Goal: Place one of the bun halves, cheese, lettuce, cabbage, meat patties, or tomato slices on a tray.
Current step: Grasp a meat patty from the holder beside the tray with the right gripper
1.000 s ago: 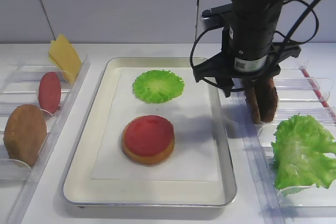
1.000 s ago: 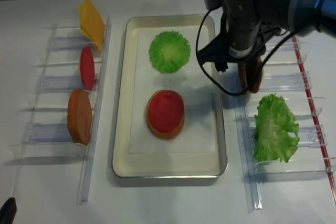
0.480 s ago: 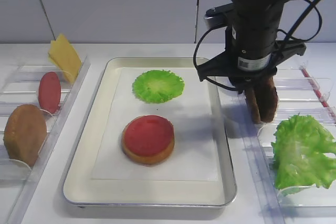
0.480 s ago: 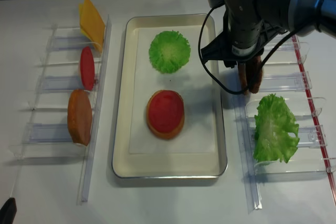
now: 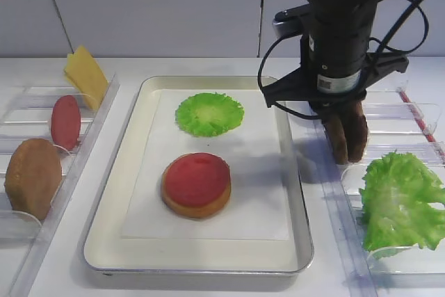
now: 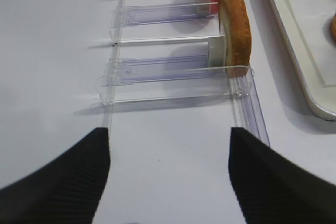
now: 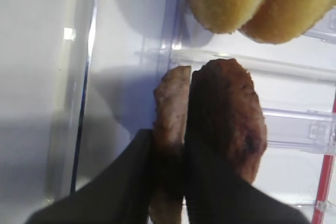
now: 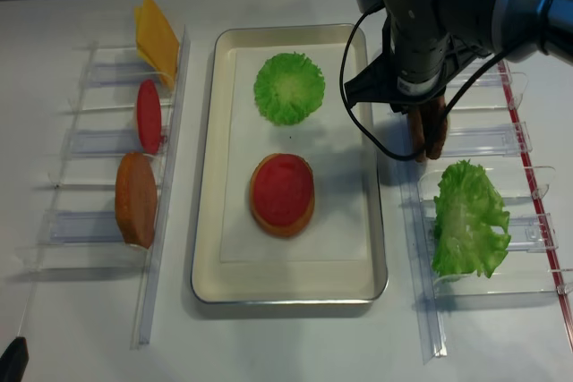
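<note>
My right gripper (image 7: 169, 177) has its fingers pinched tight on one of the two meat patties (image 7: 170, 124) standing on edge in the right rack (image 5: 407, 113), so I judge the grasp made and the lift next: straight up, so the twin patty (image 7: 231, 114) beside it stays put, then left to the tray (image 5: 125, 179). There the bun half (image 5: 197, 203) topped with a tomato slice (image 5: 197, 177) and a frilly green disc (image 5: 209, 113) already sit. The lettuce (image 5: 400, 203) stands just near of my grip. My left gripper (image 6: 168, 174) hangs open by the left rack (image 6: 173, 69)
</note>
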